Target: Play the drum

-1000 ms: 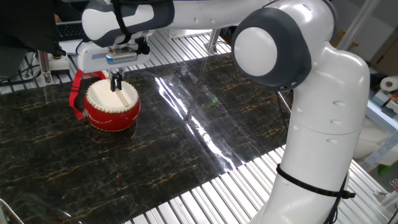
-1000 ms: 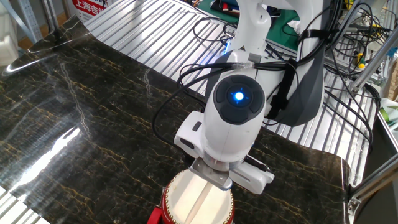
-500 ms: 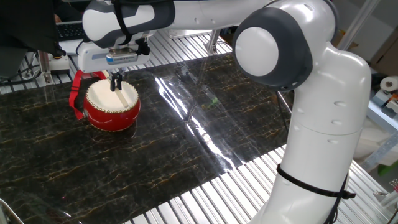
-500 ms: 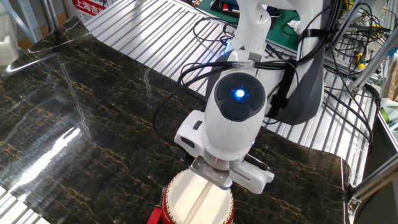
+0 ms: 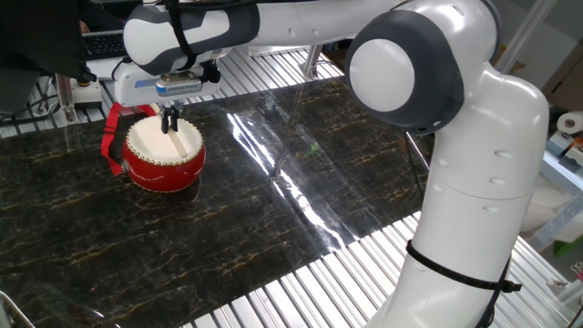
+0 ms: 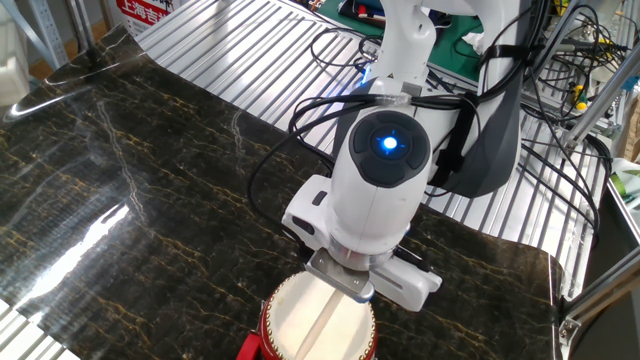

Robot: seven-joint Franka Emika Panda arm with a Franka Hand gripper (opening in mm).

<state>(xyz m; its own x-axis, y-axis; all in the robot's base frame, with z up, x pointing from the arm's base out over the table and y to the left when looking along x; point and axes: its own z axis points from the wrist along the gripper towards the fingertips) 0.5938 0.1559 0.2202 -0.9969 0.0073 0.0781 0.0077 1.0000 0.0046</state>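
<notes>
One fixed view is showing the hand (image 5: 170, 124) hanging straight down over the drum (image 5: 164, 153), its fingers drawn close together around the top of a thin wooden stick (image 5: 185, 143) that is lying across the cream skin. Whether they are truly pinching it I cannot tell for certain at this size, though it looks so. The drum is sitting on the dark marbled bench (image 5: 273, 210), toward its far left end in this view, with its red strap (image 5: 111, 137) looping up beside it on the side away from the arm's base.

The other fixed view is looking down past the wrist, which is hiding the fingers entirely; only the near part of the drum (image 6: 318, 322) is peeking out beneath it at the bottom edge, with the stick (image 6: 330, 317) showing as a pale stripe across the head.

By my judgement the stick is being set down, not beaten with, with the stick low on the skin. The next move is calling for the fingers to open and let go of the stick, leaving it lying on the head.

No container is on the bench.
</notes>
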